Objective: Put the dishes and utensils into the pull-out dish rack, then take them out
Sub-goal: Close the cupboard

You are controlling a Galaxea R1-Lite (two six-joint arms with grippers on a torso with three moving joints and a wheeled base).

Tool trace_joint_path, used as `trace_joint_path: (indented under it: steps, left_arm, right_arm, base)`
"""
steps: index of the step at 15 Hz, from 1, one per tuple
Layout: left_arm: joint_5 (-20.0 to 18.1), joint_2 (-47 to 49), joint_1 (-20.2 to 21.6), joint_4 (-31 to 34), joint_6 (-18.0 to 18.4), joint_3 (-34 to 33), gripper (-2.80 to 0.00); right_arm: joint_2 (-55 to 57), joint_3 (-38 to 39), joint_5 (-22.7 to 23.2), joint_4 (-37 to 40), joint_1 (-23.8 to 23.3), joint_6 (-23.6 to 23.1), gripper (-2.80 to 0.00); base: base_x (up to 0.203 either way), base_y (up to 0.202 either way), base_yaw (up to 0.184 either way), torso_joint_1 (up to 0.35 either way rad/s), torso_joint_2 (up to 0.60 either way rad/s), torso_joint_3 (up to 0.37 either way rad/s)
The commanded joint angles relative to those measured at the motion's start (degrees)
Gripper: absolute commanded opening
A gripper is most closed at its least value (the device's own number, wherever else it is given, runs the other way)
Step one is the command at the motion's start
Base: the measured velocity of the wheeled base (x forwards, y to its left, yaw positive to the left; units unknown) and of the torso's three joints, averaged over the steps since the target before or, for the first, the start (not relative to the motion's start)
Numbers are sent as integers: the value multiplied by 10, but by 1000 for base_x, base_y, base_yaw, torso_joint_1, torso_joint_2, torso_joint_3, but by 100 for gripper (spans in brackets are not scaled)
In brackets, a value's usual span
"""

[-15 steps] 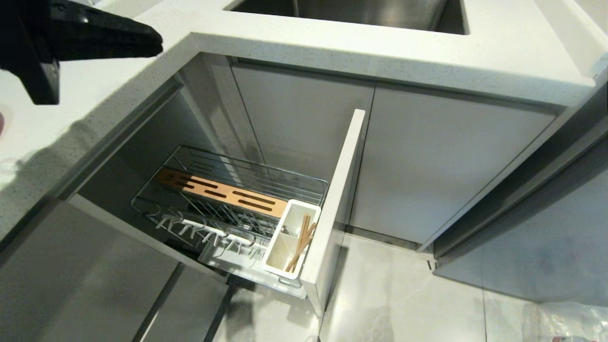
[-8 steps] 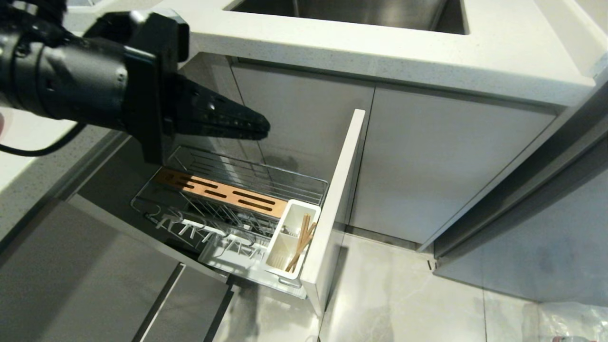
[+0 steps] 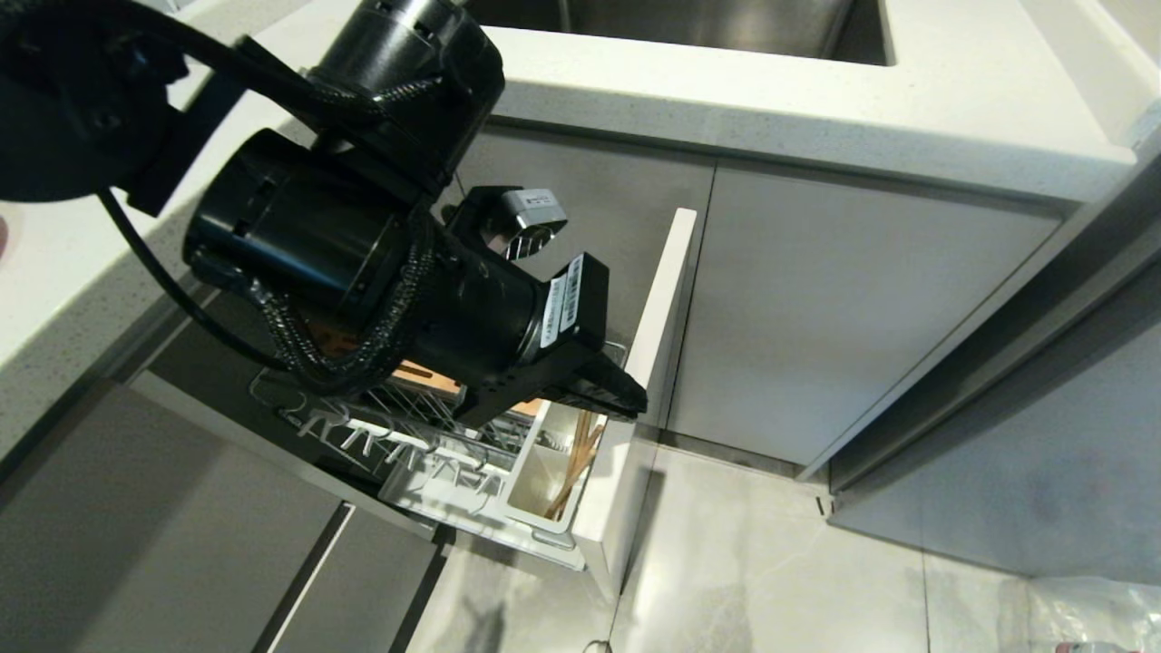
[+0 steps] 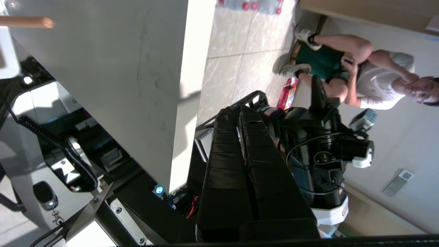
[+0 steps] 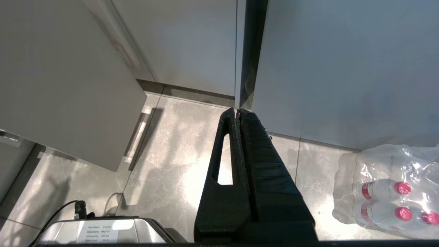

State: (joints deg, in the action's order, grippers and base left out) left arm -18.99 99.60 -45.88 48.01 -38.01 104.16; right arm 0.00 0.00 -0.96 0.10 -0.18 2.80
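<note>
The pull-out dish rack (image 3: pixel 304 413) stands drawn out of the lower cabinet on its pale front panel (image 3: pixel 655 336). A pair of wooden chopsticks (image 3: pixel 577 461) leans in its white utensil cup (image 3: pixel 531 508). My left arm hangs over the rack and hides most of the bamboo strip (image 3: pixel 415 370). My left gripper (image 3: pixel 635 401) is shut and empty, its tips just above the cup beside the front panel. In the left wrist view the shut left gripper (image 4: pixel 235 111) points past the panel (image 4: pixel 103 68), with a chopstick tip (image 4: pixel 27 22) off to one side. No dishes are in view.
The white countertop (image 3: pixel 726 100) with a steel sink (image 3: pixel 689 23) overhangs the rack. My right gripper (image 5: pixel 237 111) hangs shut over the tiled floor near a pack of water bottles (image 5: pixel 387 192). A seated person (image 4: pixel 346 65) shows in the left wrist view.
My left arm has swung from above the counter at the upper left down and to the right, over the rack, ending by the utensil cup. Its gripper stayed shut. The rack and chopsticks have not moved.
</note>
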Motion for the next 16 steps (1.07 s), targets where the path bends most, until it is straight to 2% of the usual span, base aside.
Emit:
trace_joint_path:
  steps: [1, 3, 9, 16]
  left_arm:
    - [0, 19, -10, 3, -4, 2, -280]
    - [1, 23, -17, 2, -16, 3, -280]
    - [17, 39, -28, 2, -19, 3, -280]
    - [117, 41, -30, 4, -14, 3, -280]
  right_arm:
    - [0, 1, 0, 0, 0, 0, -280]
    - [0, 1, 0, 0, 0, 0, -280]
    - [0, 1, 0, 0, 0, 0, -280]
    - [0, 1, 0, 0, 0, 0, -280]
  base:
    - [0, 0, 0, 0, 0, 0]
    - [0, 0, 0, 0, 0, 0]
    - [0, 0, 0, 0, 0, 0]
    - [0, 0, 0, 0, 0, 0]
